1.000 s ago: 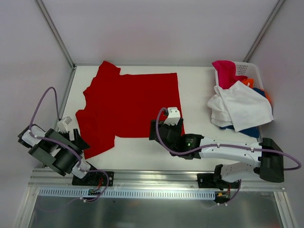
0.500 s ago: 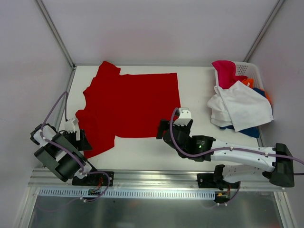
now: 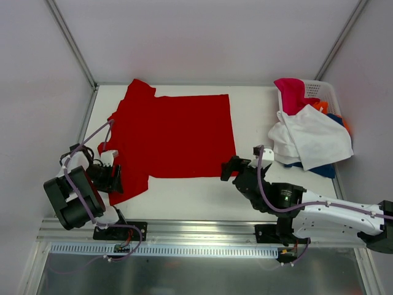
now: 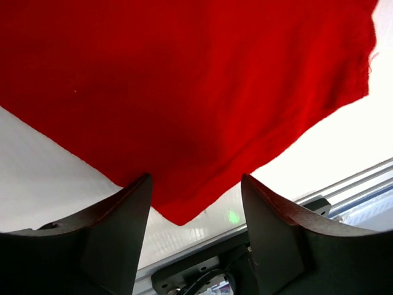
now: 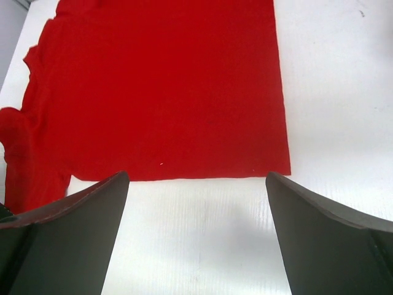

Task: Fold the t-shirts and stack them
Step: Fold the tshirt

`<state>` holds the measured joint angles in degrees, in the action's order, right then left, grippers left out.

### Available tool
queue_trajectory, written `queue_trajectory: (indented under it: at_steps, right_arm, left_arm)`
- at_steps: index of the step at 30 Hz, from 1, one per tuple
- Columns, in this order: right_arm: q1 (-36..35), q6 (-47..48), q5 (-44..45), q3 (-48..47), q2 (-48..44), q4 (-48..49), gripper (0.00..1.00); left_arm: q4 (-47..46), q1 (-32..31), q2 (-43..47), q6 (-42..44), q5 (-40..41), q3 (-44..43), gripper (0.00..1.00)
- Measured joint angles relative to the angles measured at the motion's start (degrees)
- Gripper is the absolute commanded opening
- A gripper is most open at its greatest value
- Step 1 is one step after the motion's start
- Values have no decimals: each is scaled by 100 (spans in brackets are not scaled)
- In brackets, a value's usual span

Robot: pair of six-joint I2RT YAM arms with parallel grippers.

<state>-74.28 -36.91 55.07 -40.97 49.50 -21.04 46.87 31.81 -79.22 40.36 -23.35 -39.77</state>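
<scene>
A bright red t-shirt (image 3: 172,132) lies spread flat across the left and middle of the table. Its near-left sleeve ends in a corner by the front edge. My left gripper (image 3: 115,178) is at that corner. In the left wrist view the sleeve's red tip (image 4: 184,92) reaches in between the jaws of the left gripper (image 4: 196,179), which still stand apart. My right gripper (image 3: 230,167) hovers open just off the shirt's near-right hem corner. In the right wrist view the hem (image 5: 166,92) lies beyond the right gripper (image 5: 196,176), with bare table between the fingers.
A white perforated basket (image 3: 322,91) sits at the back right with pink (image 3: 291,92), orange (image 3: 319,107), white (image 3: 313,138) and blue (image 3: 322,169) tees spilling over it. A metal rail (image 3: 202,230) runs along the front edge.
My left gripper has moved right onto the sleeve's near corner, and its jaws have narrowed. My right arm has drawn back to the right, off the shirt's hem corner.
</scene>
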Motion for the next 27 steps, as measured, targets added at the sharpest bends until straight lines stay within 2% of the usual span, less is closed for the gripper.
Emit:
queue_trajectory:
  at_steps: [5,14,16,19,21,27]
  right_arm:
    - [0,-114,184,302,-627,-170,99]
    - [0,-146,398,621,-1215,-264,99]
    - [0,-146,433,728,-1320,-278,99]
    - [0,-149,452,901,-1475,-284,99]
    - [0,-144,461,984,-1565,-284,99]
    - [0,-125,538,1174,-1797,-282,100]
  left_arm:
    - [-26,-450,-96,-330,404,-87,59]
    - [-173,-1110,-284,-802,1156,-166,42]
    - [-197,-1202,-317,-883,1305,-179,34]
    - [-251,-1252,-380,-986,1453,-203,31]
    - [-245,-1281,-466,-1034,1528,-249,30]
    - [-184,-1541,-573,-1226,1722,-317,38]
